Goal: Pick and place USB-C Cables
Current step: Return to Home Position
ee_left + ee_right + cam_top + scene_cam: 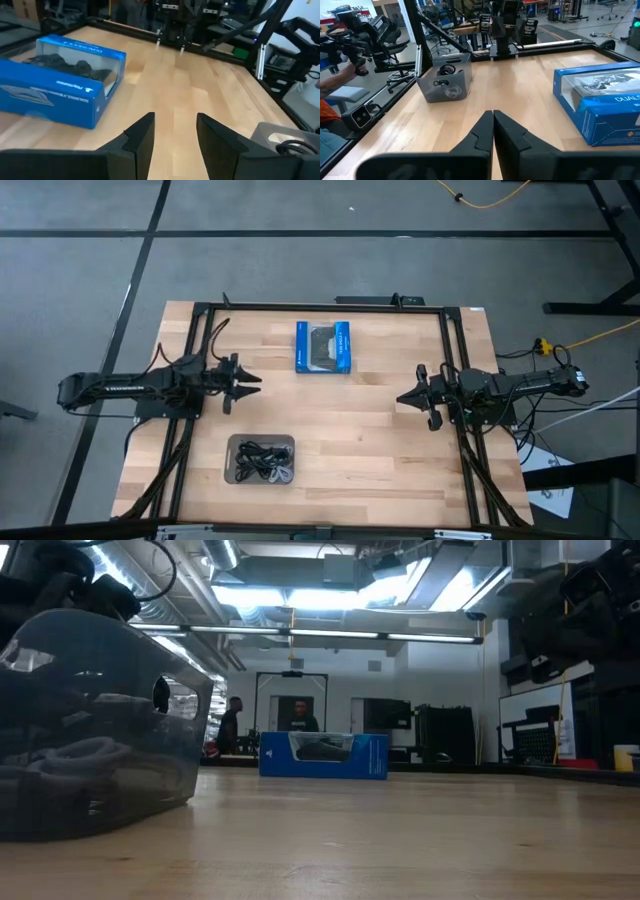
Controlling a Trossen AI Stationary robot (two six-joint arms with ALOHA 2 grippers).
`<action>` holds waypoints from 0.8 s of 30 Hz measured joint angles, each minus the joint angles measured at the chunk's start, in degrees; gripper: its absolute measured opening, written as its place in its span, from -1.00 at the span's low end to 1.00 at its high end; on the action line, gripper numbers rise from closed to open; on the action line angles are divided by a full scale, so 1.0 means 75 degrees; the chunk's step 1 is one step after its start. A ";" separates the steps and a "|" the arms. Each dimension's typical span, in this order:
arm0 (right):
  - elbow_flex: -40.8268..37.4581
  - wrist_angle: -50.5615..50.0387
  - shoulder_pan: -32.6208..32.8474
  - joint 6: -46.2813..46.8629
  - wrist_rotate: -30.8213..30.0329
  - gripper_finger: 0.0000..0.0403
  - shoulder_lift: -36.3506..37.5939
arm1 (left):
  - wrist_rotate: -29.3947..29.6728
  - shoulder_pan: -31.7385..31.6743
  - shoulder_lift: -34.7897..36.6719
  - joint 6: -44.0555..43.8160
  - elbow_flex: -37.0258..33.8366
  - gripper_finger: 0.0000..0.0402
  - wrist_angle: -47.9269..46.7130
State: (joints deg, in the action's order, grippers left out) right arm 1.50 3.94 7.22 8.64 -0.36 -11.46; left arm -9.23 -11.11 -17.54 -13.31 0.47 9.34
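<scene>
Ref: high view, table ctr = clock ctr.

Left gripper [250, 383]: 9 o'clock, over light wood table [380, 450]. Fingers spread w/ clear gap, nothing between them.

Right gripper [405, 397]: 3 o'clock. Fingers pressed together, tips touching, holding nothing.

Both grippers point inward and sit well apart.

Thin coiled USB-C cables [262, 461], mostly black: loose tangle inside smoky translucent plastic bin [232, 450] at 7 o'clock, near table's front edge.

Blue-edged flat cardboard box w/ dark window [323, 347]: 12 o'clock, flat on table, apart from bin and both grippers.
</scene>
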 joint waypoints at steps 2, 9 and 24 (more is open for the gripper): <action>0.0000 0.0004 0.0000 -0.0053 -0.0003 -0.92 0.0000 | 0.0050 0.0000 0.0329 0.0054 0.0000 -0.30 -0.0380; 0.0000 0.0049 0.0002 -0.0247 -0.0155 -0.92 0.0000 | 0.0203 0.0074 0.0898 0.0286 0.0037 -0.30 -0.1060; -0.0003 0.0418 0.0000 -0.0326 -0.0598 -0.92 0.0406 | 0.0734 0.0581 0.0951 -0.0027 0.0041 -0.30 -0.1171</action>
State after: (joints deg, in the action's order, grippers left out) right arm 1.48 7.07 7.22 6.20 -4.84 -8.42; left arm -3.72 -6.76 -10.41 -13.51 0.77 0.56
